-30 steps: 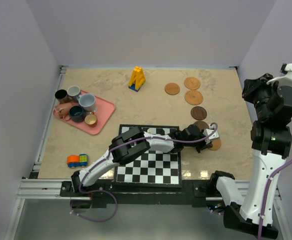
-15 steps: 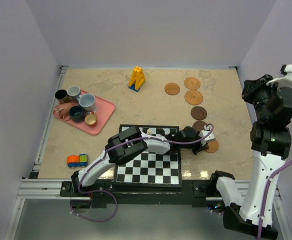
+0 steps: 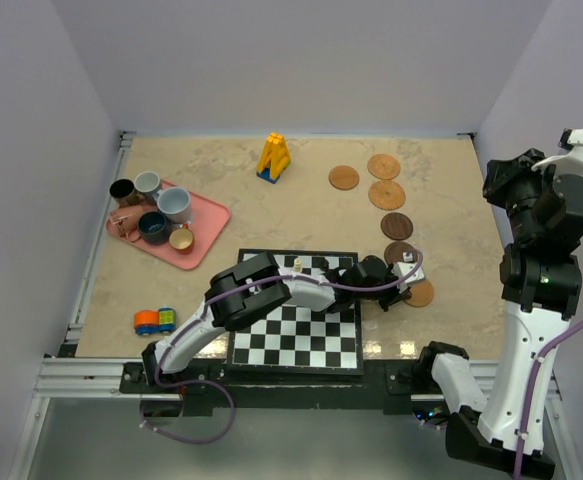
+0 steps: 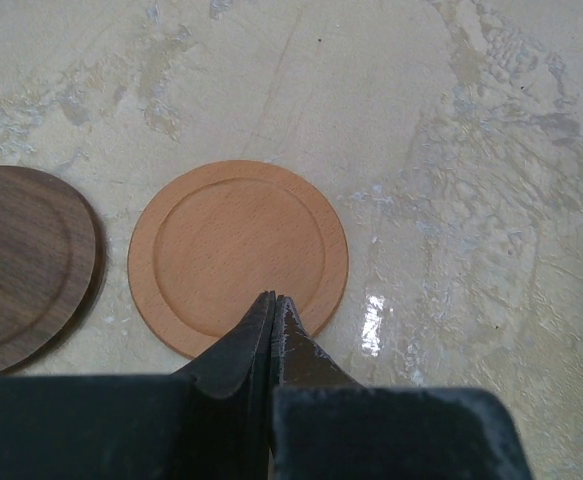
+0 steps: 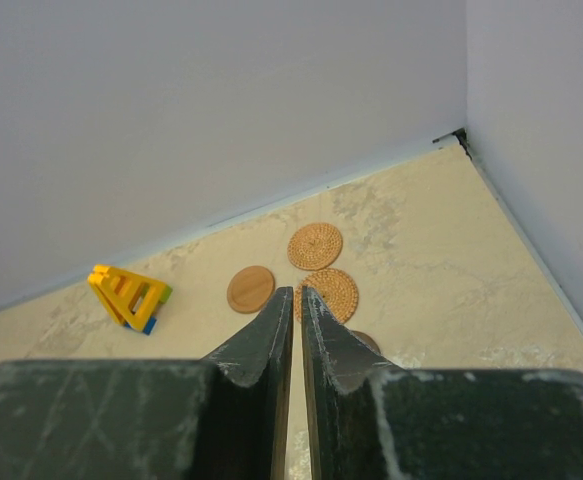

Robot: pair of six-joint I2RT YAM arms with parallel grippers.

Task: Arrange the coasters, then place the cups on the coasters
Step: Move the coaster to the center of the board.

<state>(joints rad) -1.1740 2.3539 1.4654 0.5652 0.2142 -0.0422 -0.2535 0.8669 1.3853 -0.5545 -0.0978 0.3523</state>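
The left tool (image 4: 273, 300) is clenched, empty, at the near rim of the tan coaster (image 4: 236, 250); the right tool (image 5: 297, 293) is seen all but closed, empty, aloft.

coasters (image 3: 344, 177): six (two woven, two tan, two dark) | cups (image 3: 174, 205): six | tray (image 3: 209, 215): one | chessboard (image 3: 301, 340): one | chess piece (image 3: 297, 264): one | yellow toy (image 3: 274, 157): one | toy car (image 3: 154, 320): one | arms (image 3: 246, 295): two

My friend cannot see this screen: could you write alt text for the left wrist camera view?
A shut gripper points at the near edge of a light round coaster lying on a marbled table. A dark coaster lies beside it, cut off by the picture's left edge.
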